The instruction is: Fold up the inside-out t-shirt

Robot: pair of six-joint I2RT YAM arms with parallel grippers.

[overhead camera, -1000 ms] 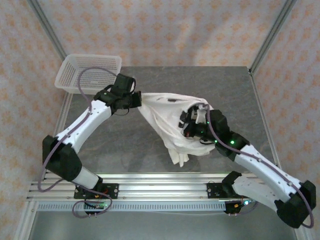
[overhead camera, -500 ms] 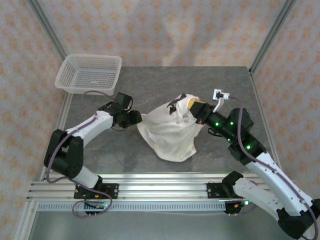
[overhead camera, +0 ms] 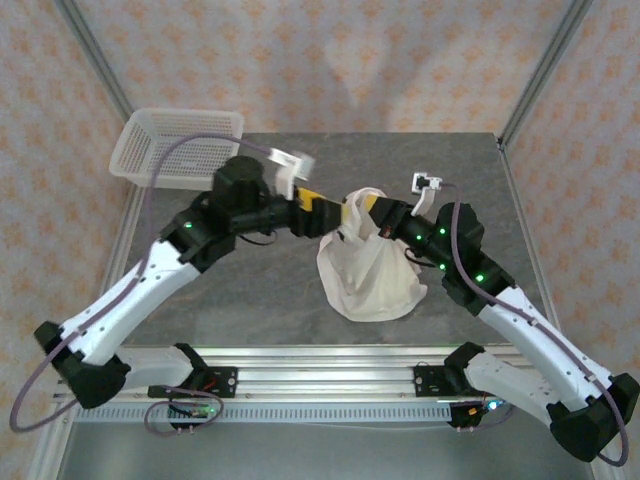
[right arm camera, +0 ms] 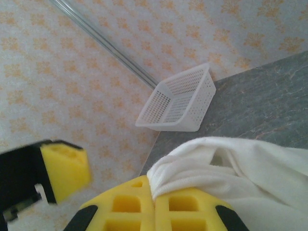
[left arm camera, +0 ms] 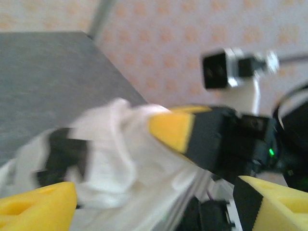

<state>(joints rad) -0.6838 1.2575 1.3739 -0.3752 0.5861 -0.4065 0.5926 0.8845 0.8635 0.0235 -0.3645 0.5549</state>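
Changes first: a second ago the shirt (overhead camera: 372, 275) was held between both grippers. Now it is let go on the left and hangs as one bunched sack from the right gripper (overhead camera: 372, 210). The left gripper (overhead camera: 322, 208) has lifted and swung in, and its arm now rises up close beside the basket (overhead camera: 180, 148) instead of lying low. The right arm has straightened up too. The shirt's spread has shrunk to a narrow bundle.

Shirt: cream-white soft cloth, heavily creased, rounded and baggy at the bottom, with a dark patch on it in the left wrist view (left arm camera: 115, 159). Basket: white plastic mesh, rectangular with sloped walls (right arm camera: 180, 103). Table (overhead camera: 250, 290): grey, stone-like, matte. Fingers: yellow blocky pads on black bodies.

Left gripper (left arm camera: 151, 207): jaws wide apart, holding nothing, with the shirt just ahead of them. Right gripper (right arm camera: 155, 211): jaws pressed together on a rolled fold at the top of the shirt (right arm camera: 231, 168).

Shirt location: well to the right of the basket and nearer the arm bases. Its top is pinched up off the table and its bottom sags to the table. The left gripper sits between the basket and the shirt, just beside the shirt's top.
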